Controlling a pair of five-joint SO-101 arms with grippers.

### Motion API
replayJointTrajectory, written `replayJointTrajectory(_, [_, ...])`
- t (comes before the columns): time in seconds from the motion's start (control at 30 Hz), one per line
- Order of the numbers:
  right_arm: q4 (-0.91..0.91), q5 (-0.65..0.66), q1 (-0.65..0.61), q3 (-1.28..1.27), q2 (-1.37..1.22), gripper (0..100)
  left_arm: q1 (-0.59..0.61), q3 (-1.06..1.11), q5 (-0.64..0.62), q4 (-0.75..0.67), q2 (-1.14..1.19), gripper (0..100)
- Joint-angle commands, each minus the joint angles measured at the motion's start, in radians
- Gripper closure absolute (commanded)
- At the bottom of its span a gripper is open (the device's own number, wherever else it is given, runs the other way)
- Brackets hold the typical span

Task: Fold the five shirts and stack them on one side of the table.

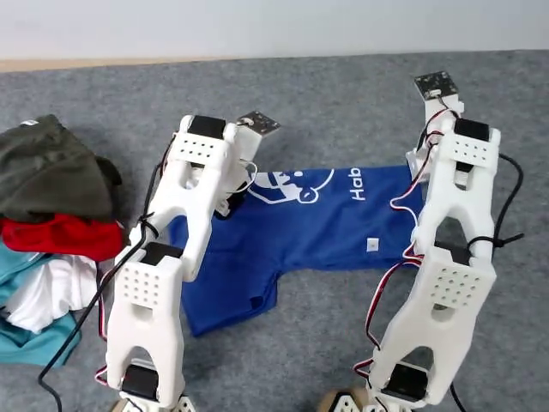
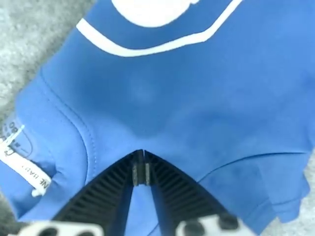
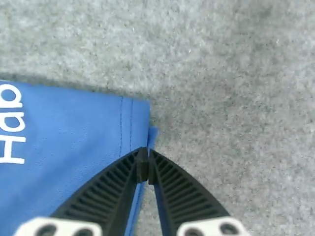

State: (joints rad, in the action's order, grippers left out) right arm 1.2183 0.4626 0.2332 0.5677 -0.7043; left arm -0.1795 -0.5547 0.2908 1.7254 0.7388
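A blue shirt [image 1: 317, 223] with white print lies folded in half lengthwise on the grey table, one sleeve toward the front. My left gripper [image 2: 141, 169] is shut, its tips pinching the blue shirt [image 2: 197, 98] next to the collar and its white label [image 2: 22, 157]. My right gripper [image 3: 145, 167] is shut on the hem corner of the blue shirt [image 3: 64, 147], right at the fabric's edge. In the high view the left arm [image 1: 202, 184] covers the collar end and the right arm [image 1: 455, 180] stands over the hem end.
A loose pile of shirts sits at the table's left edge: dark green [image 1: 51, 167] on top, red [image 1: 60, 236], white [image 1: 47, 287] and teal [image 1: 34, 343] below. Bare grey table [image 1: 343, 103] stretches behind the blue shirt and to its right.
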Motion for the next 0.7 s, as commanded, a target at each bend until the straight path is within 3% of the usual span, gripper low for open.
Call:
replayJointTrajectory(0.0, [0.038, -0.012, 0.012, 0.048, 0.077, 89.0, -0.009, -0.002, 0.000, 0.029, -0.064, 99])
replayJointTrajectory(0.13, [0.062, -0.110, -0.002, 0.048, 0.076, 83.2, -0.009, -0.002, 0.000, 0.029, -0.063, 99])
replayJointTrajectory(0.67, [0.019, -0.117, -0.101, 0.052, -0.048, 83.3, -0.009, -0.002, 0.000, 0.029, -0.063, 99])
